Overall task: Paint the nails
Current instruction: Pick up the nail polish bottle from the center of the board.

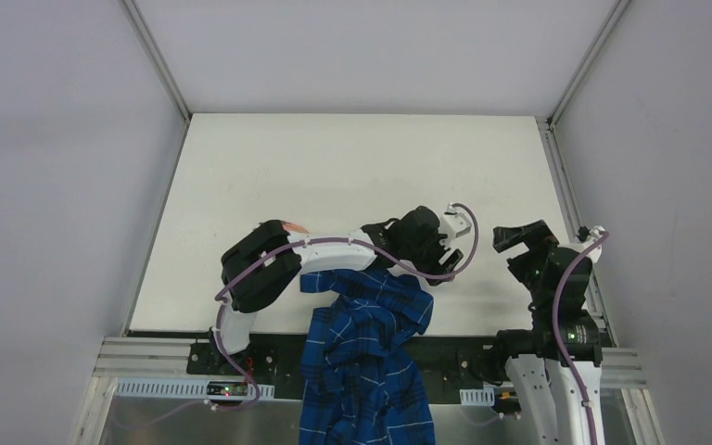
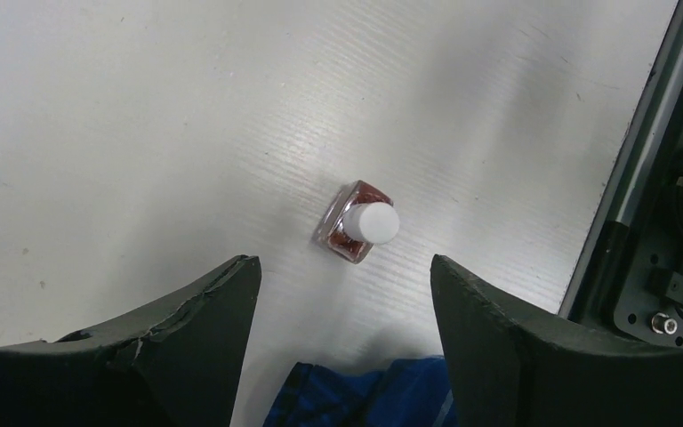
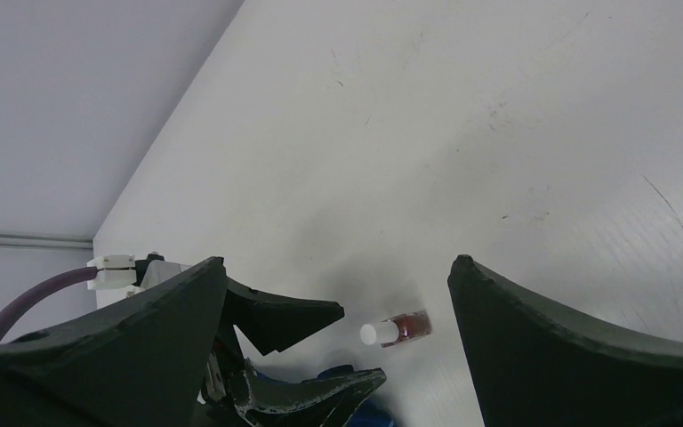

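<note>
The nails do not show in any view. A blue plaid sleeve lies over the table's near edge and runs under my left arm. A small pinkish bit peeks out past that arm's elbow. A small polish bottle of dark red polish with a white cap sits on the white table, its cap toward the left wrist camera. My left gripper hangs open just short of the bottle, with nothing between its fingers. Blue cloth lies under it. My right gripper is open and empty, facing the bottle and the left gripper from the right.
A metal rail borders the table's right side, with the right arm's base at its near end. Another rail runs along the near edge. Grey walls enclose the white table on three sides.
</note>
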Robot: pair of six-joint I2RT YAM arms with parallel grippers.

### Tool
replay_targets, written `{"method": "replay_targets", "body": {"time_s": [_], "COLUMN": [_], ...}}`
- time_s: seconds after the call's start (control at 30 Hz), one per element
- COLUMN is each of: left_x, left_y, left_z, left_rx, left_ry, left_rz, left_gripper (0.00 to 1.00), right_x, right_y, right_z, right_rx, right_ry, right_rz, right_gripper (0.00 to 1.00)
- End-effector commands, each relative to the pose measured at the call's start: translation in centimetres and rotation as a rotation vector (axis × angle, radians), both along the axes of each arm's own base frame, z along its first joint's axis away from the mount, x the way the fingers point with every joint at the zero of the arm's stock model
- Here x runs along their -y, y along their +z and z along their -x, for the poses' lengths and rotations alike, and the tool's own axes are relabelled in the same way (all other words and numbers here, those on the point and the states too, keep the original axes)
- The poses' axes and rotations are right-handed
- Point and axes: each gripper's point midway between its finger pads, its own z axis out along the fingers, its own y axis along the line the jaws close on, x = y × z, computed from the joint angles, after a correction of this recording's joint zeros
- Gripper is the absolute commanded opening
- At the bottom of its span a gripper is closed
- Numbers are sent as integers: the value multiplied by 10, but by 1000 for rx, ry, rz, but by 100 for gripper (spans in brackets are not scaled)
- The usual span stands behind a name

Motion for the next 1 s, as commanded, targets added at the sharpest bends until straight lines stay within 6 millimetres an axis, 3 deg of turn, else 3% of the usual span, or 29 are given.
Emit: {"method": "replay_targets", "body": {"time_s": [0.0, 0.23, 0.77, 0.97], "left_x": [30, 42, 41, 44], "left_y": [26, 23, 7, 3], "left_z": [-2, -1, 1, 1], "left_rx": [65, 65, 114, 132], "left_ry": [-23, -43, -38, -33], "left_rz": [100, 106, 56, 44], "left_gripper": [71, 57, 45, 30], "right_x": [7, 11, 14, 15], "right_y": [6, 3, -3, -6], "right_z": [5, 8, 7, 6], "right_rx": [7, 0, -26, -35], "right_ry": [-35, -48, -58, -62], "right_rz": [21, 37, 52, 54], "right_gripper": [99, 99, 99, 99]}}
